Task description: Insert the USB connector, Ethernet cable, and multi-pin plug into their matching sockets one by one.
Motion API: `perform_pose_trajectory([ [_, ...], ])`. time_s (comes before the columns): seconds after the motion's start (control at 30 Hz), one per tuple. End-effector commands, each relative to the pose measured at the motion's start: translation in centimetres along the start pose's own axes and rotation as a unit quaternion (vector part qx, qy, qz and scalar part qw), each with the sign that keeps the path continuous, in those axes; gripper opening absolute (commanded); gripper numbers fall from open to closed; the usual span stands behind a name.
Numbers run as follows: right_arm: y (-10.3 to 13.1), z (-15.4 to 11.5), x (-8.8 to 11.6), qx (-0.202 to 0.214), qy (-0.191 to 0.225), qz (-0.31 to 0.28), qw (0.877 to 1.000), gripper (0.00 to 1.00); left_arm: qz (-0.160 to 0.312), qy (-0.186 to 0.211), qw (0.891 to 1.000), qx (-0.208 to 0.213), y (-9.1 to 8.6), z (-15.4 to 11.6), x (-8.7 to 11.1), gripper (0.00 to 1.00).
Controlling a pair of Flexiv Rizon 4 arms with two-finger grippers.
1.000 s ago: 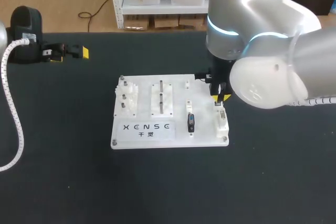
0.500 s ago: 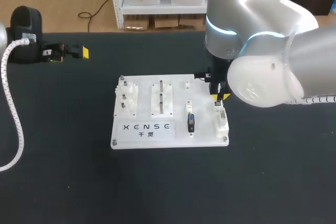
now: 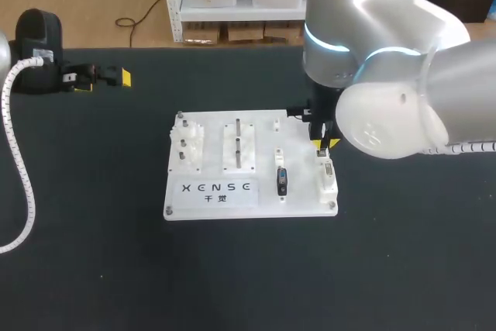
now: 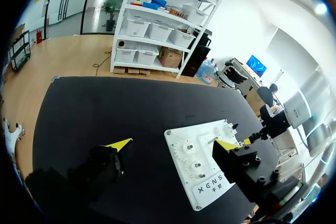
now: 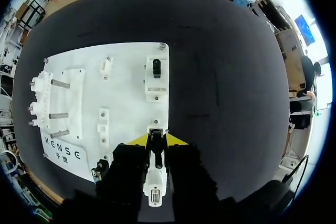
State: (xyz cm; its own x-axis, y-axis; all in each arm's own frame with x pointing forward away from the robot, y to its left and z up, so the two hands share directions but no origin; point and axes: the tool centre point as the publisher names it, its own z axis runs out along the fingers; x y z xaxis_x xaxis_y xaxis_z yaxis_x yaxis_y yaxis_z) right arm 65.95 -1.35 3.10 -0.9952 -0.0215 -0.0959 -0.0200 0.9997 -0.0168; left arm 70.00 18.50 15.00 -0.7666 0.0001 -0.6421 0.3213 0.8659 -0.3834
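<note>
Multi-pin connector (image 3: 327,167) hasn't budged; right gripper (image 3: 324,144) stayed still just beside it, probably aligning, grip I can't tell.

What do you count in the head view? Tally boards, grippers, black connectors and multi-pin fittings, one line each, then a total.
white board: 1
grippers, left gripper and right gripper: 2
black connector: 1
multi-pin fitting: 1
Total: 5
</note>
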Motion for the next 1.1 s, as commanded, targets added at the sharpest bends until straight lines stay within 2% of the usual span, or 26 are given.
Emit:
perform_pose_trajectory([
  [0.03, 0.1, 0.27, -0.12, 0.001, 0.002, 0.0, 1.0, 0.0, 0.0, 0.0, 1.0, 0.0, 0.0, 0.0, 0.0, 1.0],
  [1.1, 0.12, 0.26, -0.47, 0.003, -0.003, -0.004, 1.0, 0.0, 0.0, 0.0, 1.0, 0.0, 0.0, 0.0, 0.0, 1.0],
])
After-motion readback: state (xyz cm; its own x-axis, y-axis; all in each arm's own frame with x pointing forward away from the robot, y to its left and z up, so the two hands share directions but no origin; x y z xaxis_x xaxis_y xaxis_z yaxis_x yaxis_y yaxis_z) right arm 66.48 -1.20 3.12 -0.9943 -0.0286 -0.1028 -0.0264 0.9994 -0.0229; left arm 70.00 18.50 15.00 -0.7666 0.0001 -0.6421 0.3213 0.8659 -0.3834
